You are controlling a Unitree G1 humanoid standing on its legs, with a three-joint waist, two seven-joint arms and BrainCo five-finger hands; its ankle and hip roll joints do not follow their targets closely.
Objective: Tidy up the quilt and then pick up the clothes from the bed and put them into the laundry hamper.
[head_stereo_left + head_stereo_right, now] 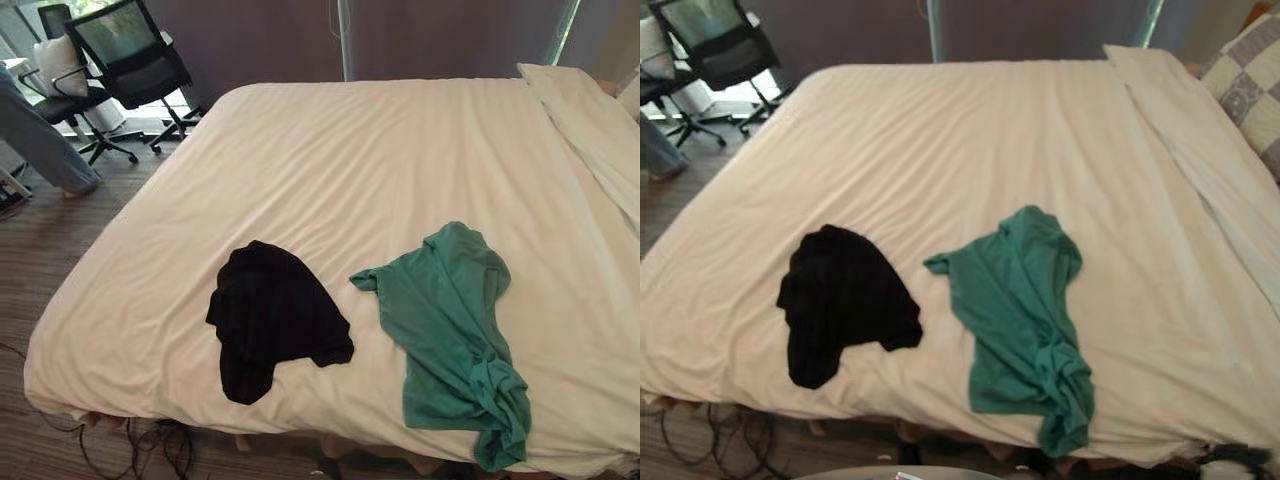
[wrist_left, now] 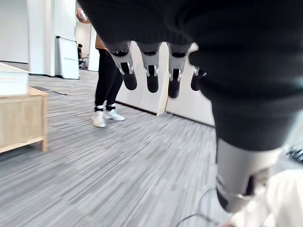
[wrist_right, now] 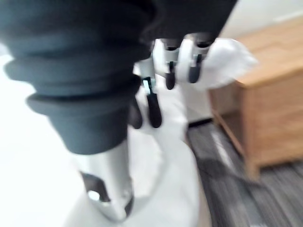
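The quilt (image 1: 330, 170) is smooth matt cloth; the black garment (image 1: 272, 315) and green shirt (image 1: 455, 325) are soft, crumpled fabric.

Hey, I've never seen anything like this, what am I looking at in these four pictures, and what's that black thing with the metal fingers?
This is a humanoid robot. Two pictures come from cameras in its head, looking down at a bed with a cream quilt. On it lie a black garment and, apart from it, a green T-shirt. The other two come from cameras on its wrists: the left hand hangs over grey floor with a person standing beyond; the right hand hangs beside white bedding. Both hands have relaxed fingers and hold nothing.
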